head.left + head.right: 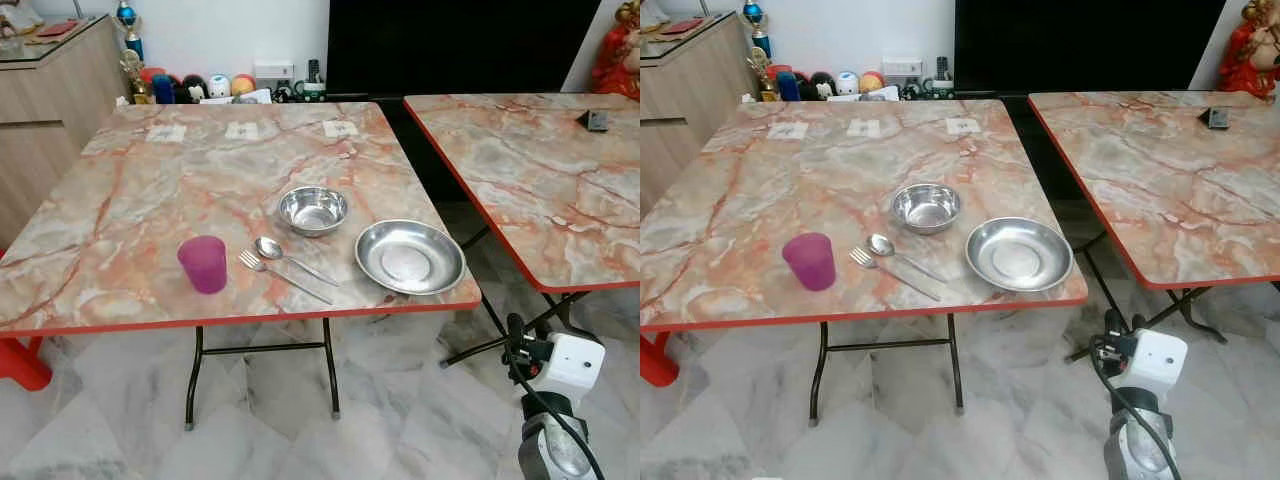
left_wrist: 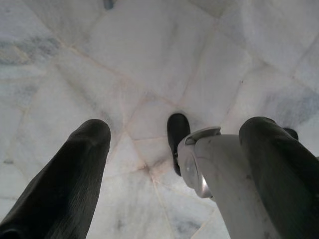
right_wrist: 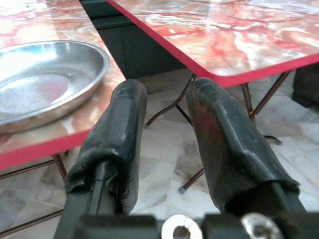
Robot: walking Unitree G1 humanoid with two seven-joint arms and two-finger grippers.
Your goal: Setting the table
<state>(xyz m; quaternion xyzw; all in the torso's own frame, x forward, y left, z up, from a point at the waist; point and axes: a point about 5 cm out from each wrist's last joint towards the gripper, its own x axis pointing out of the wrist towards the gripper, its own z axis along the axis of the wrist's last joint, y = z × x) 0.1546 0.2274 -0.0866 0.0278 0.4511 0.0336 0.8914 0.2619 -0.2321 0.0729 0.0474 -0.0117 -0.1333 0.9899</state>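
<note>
Both jaws empty, parted; cup (image 1: 203,263), fork (image 1: 283,277), spoon (image 1: 292,259), bowl (image 1: 313,210), plate (image 1: 410,257) on table (image 1: 150,200)

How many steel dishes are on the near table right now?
2. A small steel bowl sits toward the table's middle, just behind the spoon and fork. A wider steel plate lies to the bowl's right, near the front right corner. Nothing appears to hide another.

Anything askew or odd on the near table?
Nothing spilled or damaged. Cup, bowl and plate stand upright. Fork and spoon lie slanted side by side between cup and plate, not squared to the table's edge.
</note>
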